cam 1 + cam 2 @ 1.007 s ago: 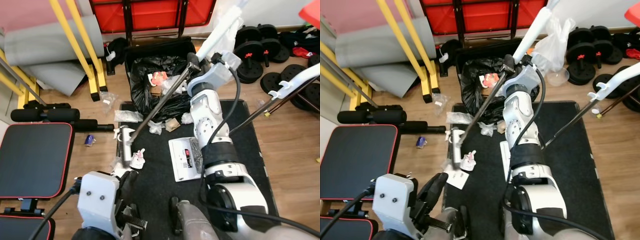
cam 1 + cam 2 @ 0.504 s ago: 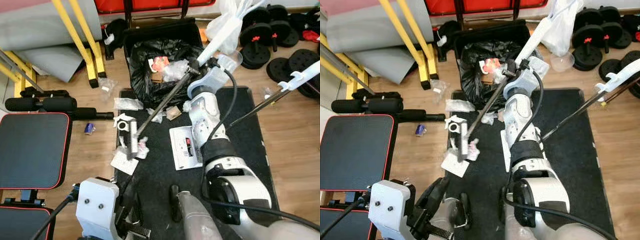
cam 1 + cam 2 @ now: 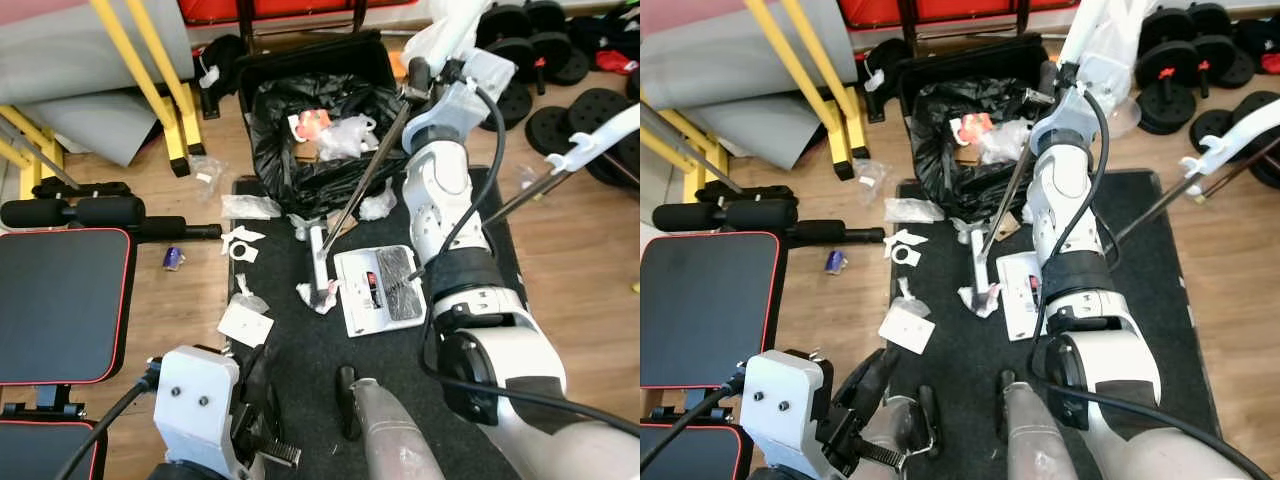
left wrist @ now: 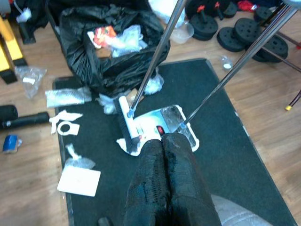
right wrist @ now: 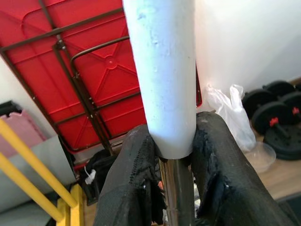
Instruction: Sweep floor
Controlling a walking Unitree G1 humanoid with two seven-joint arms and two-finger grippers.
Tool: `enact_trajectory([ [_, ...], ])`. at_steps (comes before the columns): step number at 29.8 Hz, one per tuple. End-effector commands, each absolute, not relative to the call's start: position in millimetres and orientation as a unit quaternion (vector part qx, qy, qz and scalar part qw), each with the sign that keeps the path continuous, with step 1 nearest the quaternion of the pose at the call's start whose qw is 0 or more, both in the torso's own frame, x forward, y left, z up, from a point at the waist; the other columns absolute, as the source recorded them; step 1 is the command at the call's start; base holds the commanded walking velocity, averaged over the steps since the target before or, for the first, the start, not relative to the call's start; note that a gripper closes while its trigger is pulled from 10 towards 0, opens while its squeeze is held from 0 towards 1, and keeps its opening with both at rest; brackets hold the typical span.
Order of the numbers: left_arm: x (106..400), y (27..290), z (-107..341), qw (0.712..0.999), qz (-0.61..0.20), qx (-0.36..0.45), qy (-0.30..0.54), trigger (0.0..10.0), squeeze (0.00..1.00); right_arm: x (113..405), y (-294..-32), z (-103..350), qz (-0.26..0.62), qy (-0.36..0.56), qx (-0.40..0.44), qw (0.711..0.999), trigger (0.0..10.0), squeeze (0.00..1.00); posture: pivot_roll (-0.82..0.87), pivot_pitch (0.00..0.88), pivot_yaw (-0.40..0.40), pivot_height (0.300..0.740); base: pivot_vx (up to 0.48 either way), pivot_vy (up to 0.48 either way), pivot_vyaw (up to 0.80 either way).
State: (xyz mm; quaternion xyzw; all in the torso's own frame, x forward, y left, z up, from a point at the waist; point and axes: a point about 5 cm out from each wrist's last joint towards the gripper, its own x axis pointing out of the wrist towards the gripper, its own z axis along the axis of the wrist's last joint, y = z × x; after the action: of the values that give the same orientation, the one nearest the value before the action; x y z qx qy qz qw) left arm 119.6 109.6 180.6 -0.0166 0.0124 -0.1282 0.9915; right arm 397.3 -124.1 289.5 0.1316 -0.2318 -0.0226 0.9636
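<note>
The right end effector (image 5: 171, 155) clamps the broom handle (image 3: 370, 170); the broom head (image 3: 318, 256) rests on the black mat (image 3: 300, 370) beside the dustpan (image 3: 385, 290) (near the black bin bag (image 3: 300, 150)). The left end effector (image 4: 162, 155) hangs closed over the mat.

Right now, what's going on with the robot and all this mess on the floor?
The right gripper is clamped on the broom handle, with the broom head on the black mat beside the dustpan. Scraps of litter lie beside the trash bag. The left gripper is shut, holding nothing.
</note>
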Motion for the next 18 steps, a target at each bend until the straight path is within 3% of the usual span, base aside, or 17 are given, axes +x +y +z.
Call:
enact_trajectory([
  [1,120,111,172,0.992,-0.117,-0.02,0.037,10.0,0.0,393,-111,302,0.01,-0.255,0.104,0.961,10.0,0.0,-0.02,0.373,-0.042,0.74,0.0,0.0,0.0],
  [6,125,111,171,0.993,-0.116,-0.019,0.033,10.0,0.0,391,-99,305,0.046,-0.249,0.083,0.964,10.0,0.0,-0.02,0.36,-0.047,0.74,0.0,0.0,0.0],
  [13,130,111,168,0.993,-0.114,-0.018,0.029,10.0,0.0,389,-96,334,0.063,-0.25,0.178,0.95,10.0,0.0,-0.04,0.338,-0.054,0.74,0.0,0.0,0.0],
  [18,131,111,168,0.993,-0.115,-0.018,0.029,10.0,0.0,389,-96,337,0.065,-0.246,0.186,0.949,10.0,0.0,-0.04,0.334,-0.056,0.74,0.0,0.0,0.0],
])
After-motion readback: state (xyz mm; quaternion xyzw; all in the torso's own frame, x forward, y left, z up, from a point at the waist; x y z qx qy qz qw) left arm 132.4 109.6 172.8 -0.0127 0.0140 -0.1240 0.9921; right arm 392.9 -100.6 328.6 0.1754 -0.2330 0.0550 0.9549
